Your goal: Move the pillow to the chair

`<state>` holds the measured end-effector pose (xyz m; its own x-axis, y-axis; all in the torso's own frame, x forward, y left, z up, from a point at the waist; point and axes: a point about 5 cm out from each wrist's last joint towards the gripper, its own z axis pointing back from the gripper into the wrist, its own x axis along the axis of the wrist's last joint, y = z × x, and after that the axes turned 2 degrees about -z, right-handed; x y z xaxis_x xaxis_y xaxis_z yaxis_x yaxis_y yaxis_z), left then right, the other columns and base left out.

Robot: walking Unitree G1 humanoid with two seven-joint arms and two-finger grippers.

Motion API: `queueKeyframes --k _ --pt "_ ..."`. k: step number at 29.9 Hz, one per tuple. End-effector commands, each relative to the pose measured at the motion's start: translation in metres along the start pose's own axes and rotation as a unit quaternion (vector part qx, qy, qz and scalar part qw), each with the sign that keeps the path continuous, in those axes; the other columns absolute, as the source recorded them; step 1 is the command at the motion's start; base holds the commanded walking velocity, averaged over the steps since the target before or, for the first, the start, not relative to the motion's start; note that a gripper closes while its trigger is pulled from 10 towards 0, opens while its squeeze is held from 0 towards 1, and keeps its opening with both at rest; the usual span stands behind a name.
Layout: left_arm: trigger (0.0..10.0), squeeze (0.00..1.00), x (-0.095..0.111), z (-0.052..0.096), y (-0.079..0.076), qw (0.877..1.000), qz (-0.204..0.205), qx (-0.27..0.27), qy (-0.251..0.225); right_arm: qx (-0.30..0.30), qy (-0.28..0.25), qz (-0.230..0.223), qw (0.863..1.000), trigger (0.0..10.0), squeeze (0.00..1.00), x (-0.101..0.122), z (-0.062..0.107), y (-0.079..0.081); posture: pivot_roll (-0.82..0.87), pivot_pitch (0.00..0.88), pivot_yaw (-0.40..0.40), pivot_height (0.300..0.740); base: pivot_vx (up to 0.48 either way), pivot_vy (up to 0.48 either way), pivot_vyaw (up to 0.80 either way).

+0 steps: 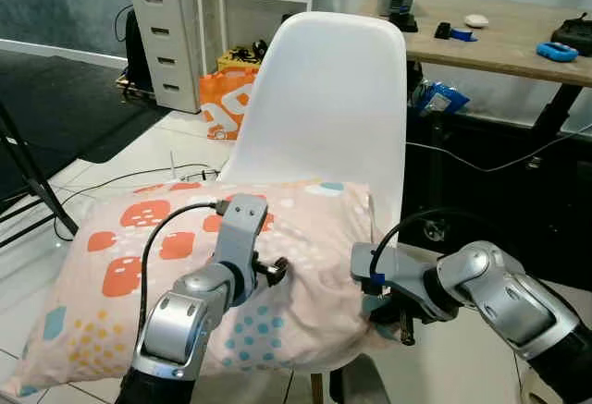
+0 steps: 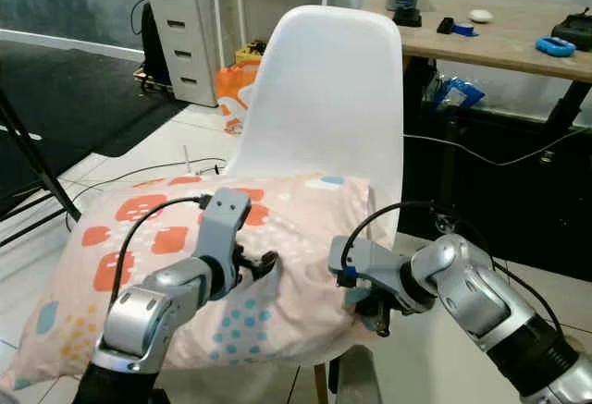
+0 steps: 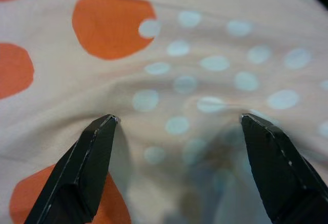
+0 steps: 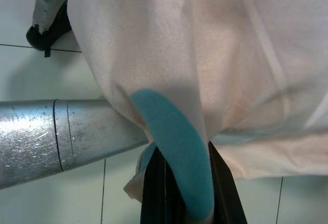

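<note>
Here the pillow (image 1: 185, 275), pale pink with orange and blue dots, lies across the seat of the white chair (image 1: 324, 99), its left end hanging well out past the seat over the floor (image 1: 139, 154). The left gripper (image 3: 177, 131) presses down on top of the pillow with its jaws spread wide, fabric bulging between them. The right gripper (image 4: 182, 183) is at the pillow's near right corner, jaws pinched tight on a fold of the cover. A wooden worktop (image 1: 499, 39) stands behind the chair.
</note>
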<state>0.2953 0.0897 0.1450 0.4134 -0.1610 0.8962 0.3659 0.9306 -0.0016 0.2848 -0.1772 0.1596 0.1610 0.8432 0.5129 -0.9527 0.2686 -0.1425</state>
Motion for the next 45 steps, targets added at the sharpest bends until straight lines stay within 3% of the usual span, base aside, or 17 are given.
queueKeyframes --k 1,6,7,9,10,11,13,14,16,17,20,22,26,30,34,38,45 --pt "10.0 0.0 -0.008 -0.003 0.008 0.999 0.004 0.034 0.028 -0.01 -0.001 -0.002 1.0 0.0 0.0 0.002 0.002 -0.002 -0.21 0.061 -0.04 0.326 0.0 0.0 0.0" --pt "10.0 0.0 -0.018 0.001 0.041 0.994 -0.005 0.097 0.046 -0.009 -0.003 -0.003 1.0 0.0 0.0 0.002 0.003 -0.001 -0.21 0.063 -0.036 0.326 0.0 0.0 0.0" --pt "10.0 0.0 -0.023 0.008 0.061 0.99 -0.005 0.128 0.054 -0.009 -0.002 -0.004 1.0 0.0 0.0 0.001 0.003 0.0 -0.21 0.066 -0.034 0.326 0.0 0.0 0.0" --pt "10.0 0.0 -0.023 0.008 0.061 0.99 -0.005 0.128 0.054 -0.009 -0.002 -0.004 1.0 0.0 0.0 0.001 0.003 0.0 -0.21 0.066 -0.034 0.326 0.0 0.0 0.0" --pt "10.0 0.0 -0.028 0.017 0.086 0.984 -0.011 0.168 0.065 -0.009 -0.002 -0.006 1.0 0.0 0.0 0.001 0.003 0.001 -0.21 0.067 -0.033 0.326 0.0 0.0 0.0" --pt "10.0 0.0 -0.028 0.017 0.086 0.984 -0.011 0.168 0.065 -0.009 -0.002 -0.006 1.0 0.0 0.0 0.001 0.003 0.001 -0.21 0.067 -0.033 0.326 0.0 0.0 0.0" --pt "10.0 0.0 -0.038 0.052 0.149 0.956 -0.026 0.277 0.089 -0.006 0.0 -0.01 1.0 0.0 0.0 -0.001 0.003 0.003 -0.21 0.071 -0.029 0.326 0.0 0.0 0.0" --pt "10.0 0.0 -0.038 0.052 0.149 0.956 -0.026 0.277 0.089 -0.006 0.0 -0.01 1.0 0.0 0.0 -0.001 0.003 0.003 -0.21 0.071 -0.029 0.326 0.0 0.0 0.0" --pt "10.0 0.0 -0.047 0.088 0.191 0.925 -0.034 0.36 0.114 -0.004 0.001 -0.011 1.0 0.0 0.0 -0.003 0.003 0.004 -0.21 0.069 -0.029 0.326 0.0 0.0 0.0" --pt "10.0 0.0 -0.051 0.098 0.201 0.914 -0.041 0.382 0.127 -0.004 0.002 -0.012 1.0 0.0 0.0 -0.003 0.003 0.005 -0.21 0.069 -0.029 0.326 0.0 0.0 0.0" --pt "10.0 0.0 -0.057 0.106 0.208 0.906 -0.045 0.397 0.143 -0.004 0.002 -0.012 1.0 0.0 0.0 -0.004 0.003 0.005 -0.21 0.07 -0.031 0.326 0.0 0.0 0.0" --pt "10.0 0.0 -0.075 0.123 0.222 0.882 -0.083 0.418 0.204 -0.004 0.004 -0.014 1.0 0.0 0.0 -0.004 0.004 0.005 -0.22 0.068 -0.031 0.326 0.0 0.0 0.0" --pt "10.0 0.0 -0.096 0.138 0.229 0.866 -0.109 0.408 0.269 -0.006 0.007 -0.015 1.0 0.0 0.0 -0.006 0.004 0.004 -0.22 0.069 -0.033 0.326 0.0 0.0 0.0" --pt "10.0 0.0 -0.126 0.161 0.225 0.856 -0.125 0.338 0.372 -0.009 0.01 -0.017 1.0 0.0 0.0 -0.007 0.006 0.003 -0.21 0.074 -0.034 0.326 0.0 0.0 0.0" --pt "10.0 0.0 -0.133 0.168 0.223 0.851 -0.127 0.318 0.399 -0.011 0.01 -0.018 1.0 0.0 0.0 -0.007 0.006 0.003 -0.21 0.077 -0.032 0.326 0.0 0.0 0.0" --pt "10.0 0.0 -0.144 0.157 0.209 0.862 -0.11 0.286 0.404 -0.014 0.008 -0.019 1.0 0.0 0.0 -0.006 0.006 0.003 -0.21 0.084 -0.027 0.326 0.0 0.0 0.0" --pt "10.0 0.0 -0.159 0.107 0.15 0.914 -0.013 0.18 0.363 -0.023 0.004 -0.023 0.999 0.0 0.0 -0.006 0.008 0.002 -0.22 0.091 -0.021 0.326 0.0 0.0 0.0"
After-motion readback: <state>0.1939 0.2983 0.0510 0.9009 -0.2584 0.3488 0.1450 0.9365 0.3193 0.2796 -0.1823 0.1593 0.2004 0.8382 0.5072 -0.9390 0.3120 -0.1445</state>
